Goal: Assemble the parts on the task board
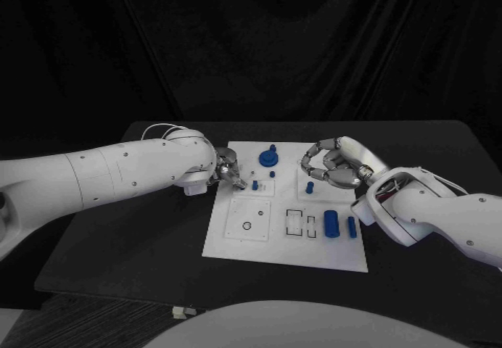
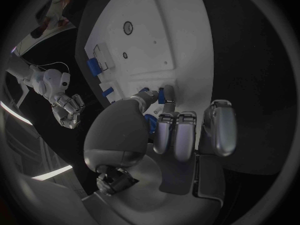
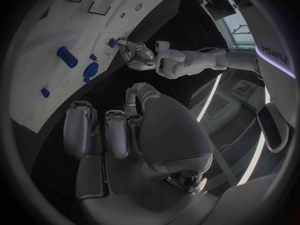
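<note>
The white task board [image 1: 243, 243] lies mid-table. My left hand [image 1: 228, 171] is over its far-left part and pinches a small blue part [image 2: 162, 95] between thumb and a fingertip, a little above the board [image 2: 181, 35]; the same part [image 1: 254, 185] stands by the fingertips in the head view. My right hand [image 1: 335, 167] hovers over the board's far right, fingers curled in with nothing in them. A blue knob-like part [image 1: 270, 155] stands at the far edge. Two long blue parts [image 1: 331, 223] lie at the near right.
One more small blue part stands under the right hand. Outlined recesses [image 1: 298, 222] and a round hole [image 1: 247, 225] mark the board's near half. Black table [image 1: 136, 246] surrounds the board, with free room on both sides.
</note>
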